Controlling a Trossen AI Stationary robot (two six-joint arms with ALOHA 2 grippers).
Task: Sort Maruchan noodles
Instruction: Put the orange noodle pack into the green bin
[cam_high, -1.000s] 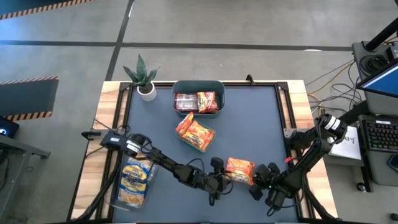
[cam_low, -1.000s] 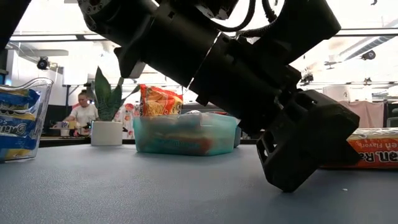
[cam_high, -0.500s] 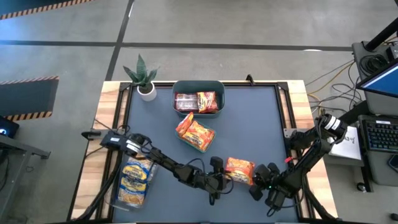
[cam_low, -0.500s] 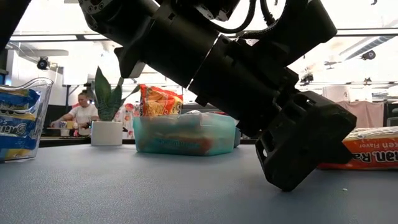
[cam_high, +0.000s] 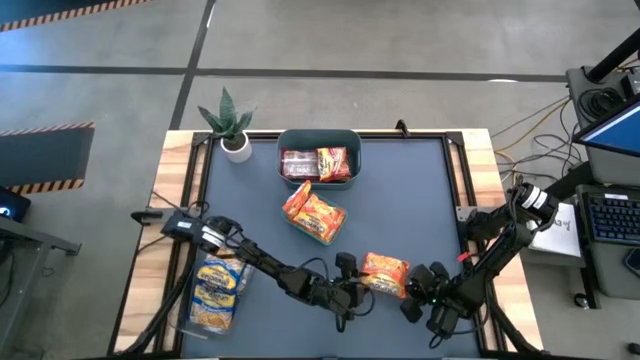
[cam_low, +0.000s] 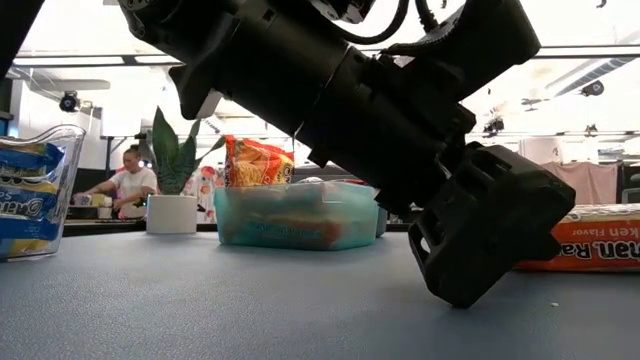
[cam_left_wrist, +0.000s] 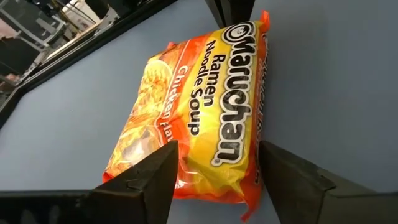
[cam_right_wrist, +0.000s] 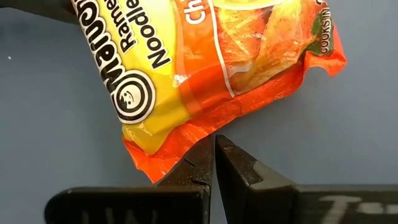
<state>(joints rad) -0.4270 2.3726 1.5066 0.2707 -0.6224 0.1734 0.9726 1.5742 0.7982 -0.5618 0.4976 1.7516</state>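
The Maruchan packet is lying low and centre-right in the high view, between the left gripper and the right gripper. In the left wrist view its jaws are standing apart around the packet's near end. In the right wrist view the jaws are pressing together, touching the crinkly edge. It is probably light, brittle inside and slippery; gripping across the middle looks safest.
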